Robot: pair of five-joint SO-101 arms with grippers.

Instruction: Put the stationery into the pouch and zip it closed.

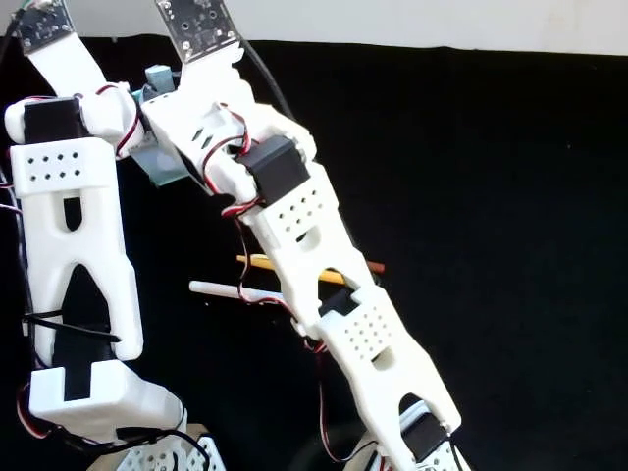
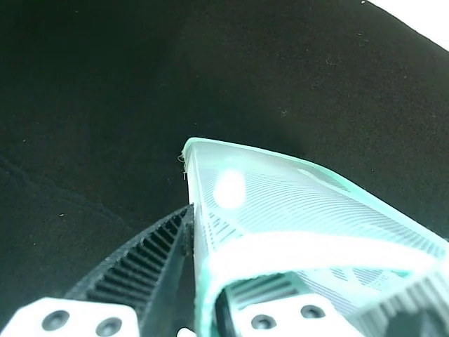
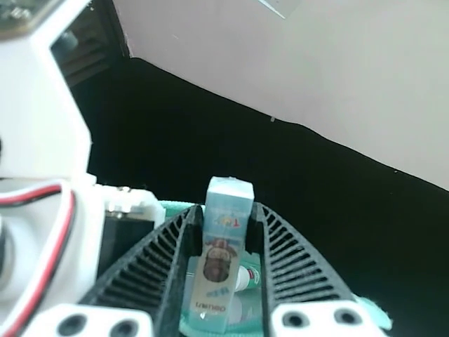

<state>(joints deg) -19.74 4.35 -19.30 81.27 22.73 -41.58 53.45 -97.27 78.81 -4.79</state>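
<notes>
Loading step: right gripper (image 3: pixel 226 214), jaws clamped on a small blue box (image 3: pixel 221 256), hangs over the mesh pouch (image 2: pixel 295 210), which the left gripper (image 2: pixel 280 270) pinches at far left. Next move: lower the box in. Pencil (image 1: pixel 257 261) and pen (image 1: pixel 221 288) wait on the worktop (image 1: pixel 491 196).

The left arm (image 1: pixel 74 226), white printed plastic with black servo blocks, rises steeply from its base at the near edge of the high view, then bends at the wrist toward its neighbour. The right arm (image 1: pixel 314 245), of the same white plastic with loose red wires, stretches out long and diagonal, so both wrists sit close together at the far end. The left gripper (image 2: pixel 207 242) pinches the edge of a translucent teal-rimmed pouch (image 2: pixel 302 210). The right gripper (image 3: pixel 224 225) has its black ribbed fingers (image 3: pixel 179 246) clamped on either side of a small upright pale-blue box (image 3: pixel 228 200).
</notes>
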